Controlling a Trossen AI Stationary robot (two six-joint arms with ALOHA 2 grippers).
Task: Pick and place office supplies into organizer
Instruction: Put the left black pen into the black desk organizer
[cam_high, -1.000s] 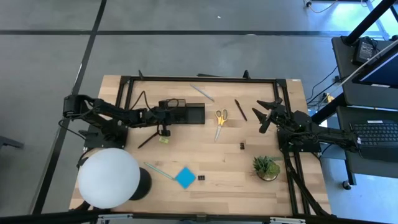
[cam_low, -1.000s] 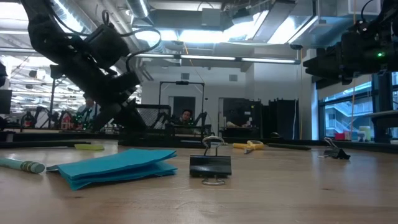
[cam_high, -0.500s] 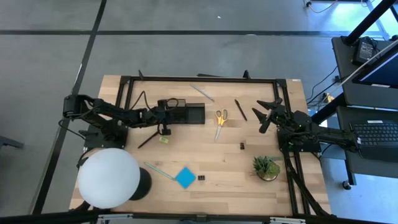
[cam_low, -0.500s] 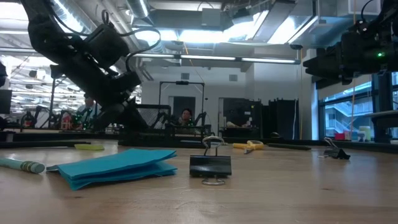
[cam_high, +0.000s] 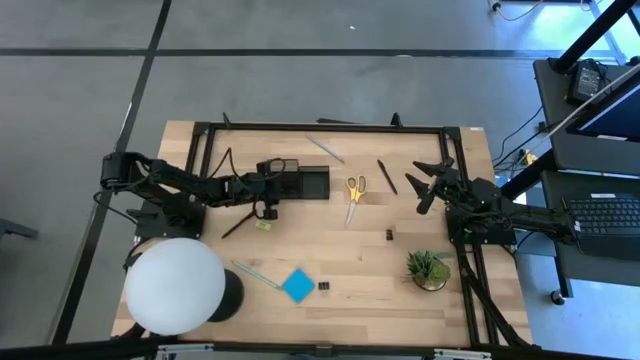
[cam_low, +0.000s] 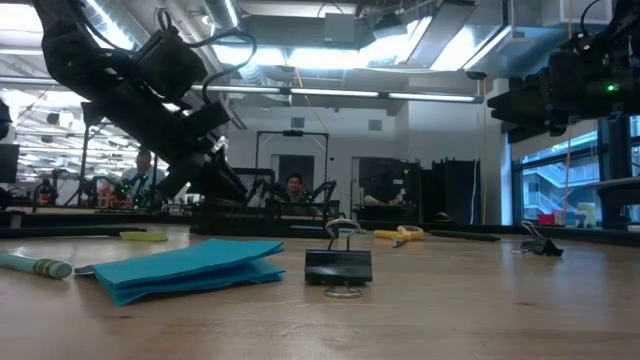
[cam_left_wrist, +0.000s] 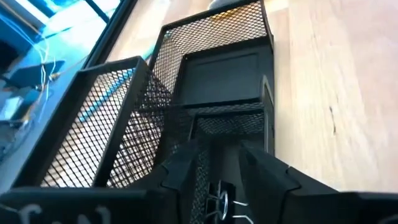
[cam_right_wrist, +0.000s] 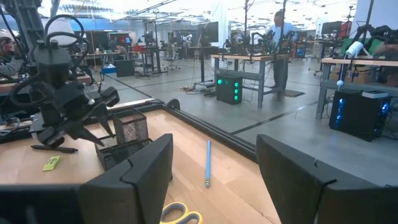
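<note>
Left claw (cam_high: 267, 192) hangs over the mesh organizer (cam_high: 300, 183), fingers parted, binder clip (cam_left_wrist: 225, 200) between them; right claw (cam_high: 428, 180) waits wide, well apart.

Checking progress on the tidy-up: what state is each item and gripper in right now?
organizer: on the table, left gripper over it
left gripper: open, binder clip between its fingers
right gripper: open, empty, raised
scissors: closed, flat on the table
blue note pad: flat on the table
black clip: upright on the table
</note>
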